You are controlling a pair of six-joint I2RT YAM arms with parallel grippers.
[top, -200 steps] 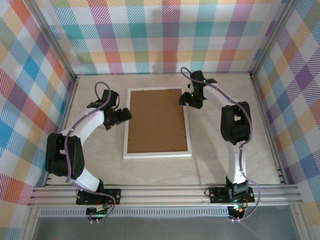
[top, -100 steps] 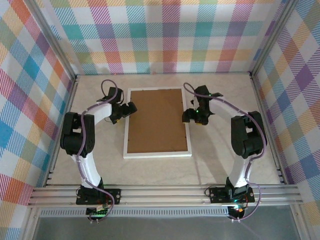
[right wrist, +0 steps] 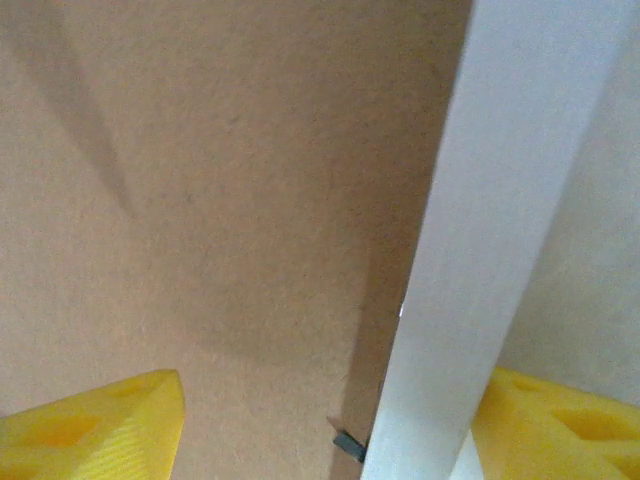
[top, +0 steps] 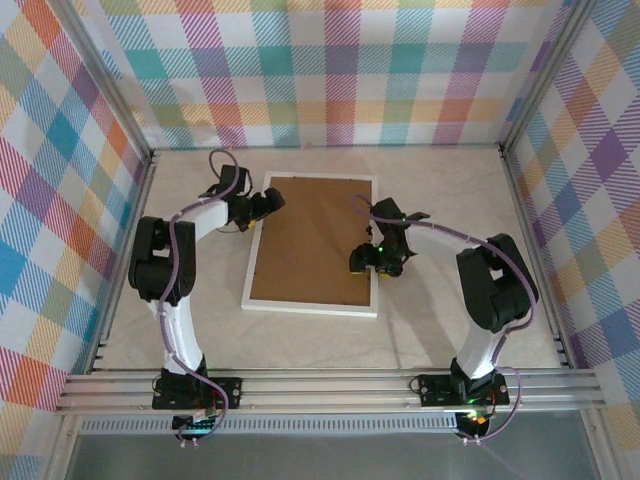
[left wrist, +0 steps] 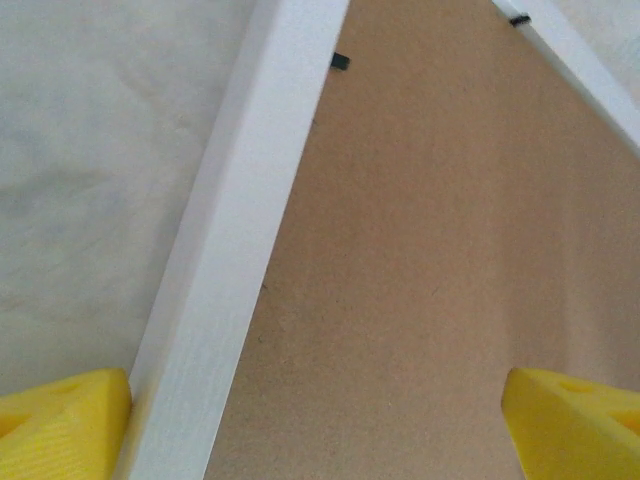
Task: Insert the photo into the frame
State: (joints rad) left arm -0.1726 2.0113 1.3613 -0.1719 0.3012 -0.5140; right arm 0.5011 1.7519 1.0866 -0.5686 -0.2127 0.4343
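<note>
The left gripper stands open, its fingers astride the white rail at the frame's 11 o'clock corner. The right gripper, also open, straddles the rail at 4 o'clock. The frame lies face down mid-surface, brown backing board uppermost. Likely a 2-handed turn: keep both open, rotate it clockwise flat on the table and stay clear of the retaining tabs.

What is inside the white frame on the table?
A plain brown backing board fills the frame, with small black clips at its edge. Whatever lies under the board is covered and cannot be seen.
</note>
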